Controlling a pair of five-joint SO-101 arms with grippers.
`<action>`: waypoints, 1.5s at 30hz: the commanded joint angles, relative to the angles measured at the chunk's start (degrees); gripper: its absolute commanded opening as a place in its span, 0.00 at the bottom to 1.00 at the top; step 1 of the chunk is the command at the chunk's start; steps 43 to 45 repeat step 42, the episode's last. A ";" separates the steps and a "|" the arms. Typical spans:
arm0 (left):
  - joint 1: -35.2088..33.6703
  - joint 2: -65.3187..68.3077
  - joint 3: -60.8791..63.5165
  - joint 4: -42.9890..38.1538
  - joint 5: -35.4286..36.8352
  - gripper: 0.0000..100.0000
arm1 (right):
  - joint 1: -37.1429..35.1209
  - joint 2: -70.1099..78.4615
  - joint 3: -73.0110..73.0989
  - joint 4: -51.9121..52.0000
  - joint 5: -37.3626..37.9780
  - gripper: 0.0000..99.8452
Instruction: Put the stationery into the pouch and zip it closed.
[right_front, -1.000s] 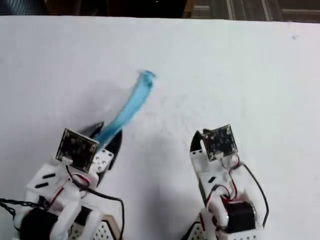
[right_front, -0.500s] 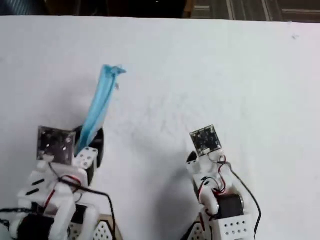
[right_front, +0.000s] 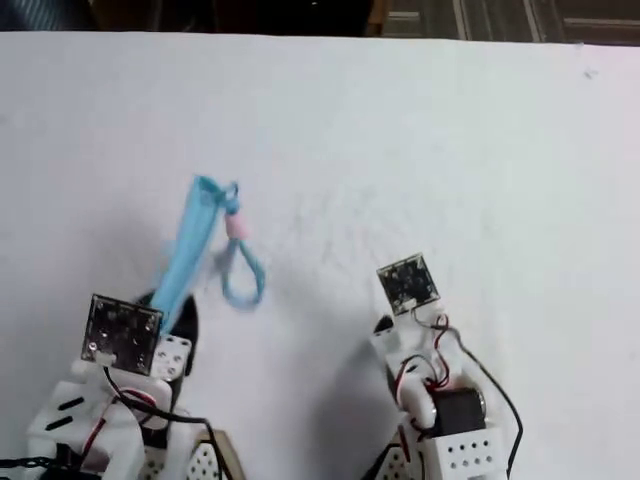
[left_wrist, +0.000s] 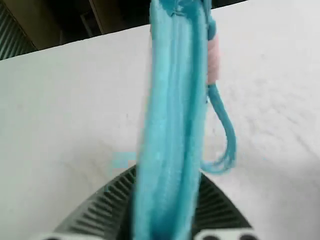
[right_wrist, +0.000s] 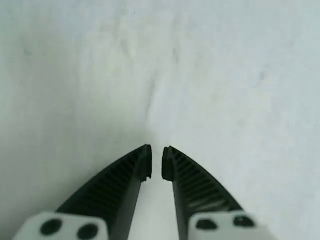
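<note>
Left gripper (left_wrist: 167, 186) is clamping the blue pouch (right_front: 190, 245) by its near end, ribbed black jaws pressing in from both sides of the soft fabric. The pouch is sitting edge-on to the overhead camera, a slim flattened strip over the near-left part of the white table (right_front: 450, 130). Its long axis is running away from the gripper toward the far edge and leaning a touch to the right. Whether its far end is resting on the table or hanging just above it, I cannot tell. The material is looking like a fuzzy, pliant textile that is folding in soft ridges along its length.

Off the far end a pink bead (right_front: 237, 228) is sitting on a thin blue cord loop (right_front: 243, 280) – probably the zip pull – and the loop is trailing back on the pouch's right side, toward the other arm. The zip line itself is hidden.

Right gripper (right_wrist: 156, 162) is hovering over bare table near the near edge, well apart from the pouch, jaws drawn nearly together with only a sliver between the tips and nothing in them. The cord loop is lying to its left and farther out – so any pull on the zip, I judge, is calling for a reach across toward the left arm
</note>
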 joint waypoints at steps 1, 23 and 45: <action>-0.22 -0.22 1.49 -1.32 -0.53 0.03 | 0.48 -0.40 0.62 5.67 0.26 0.05; -18.07 -0.22 39.91 -39.47 -0.18 0.02 | 0.40 -0.31 0.62 5.14 0.44 0.05; -18.42 0.04 40.79 -39.12 -0.26 0.02 | 0.40 -0.31 0.62 5.14 0.44 0.05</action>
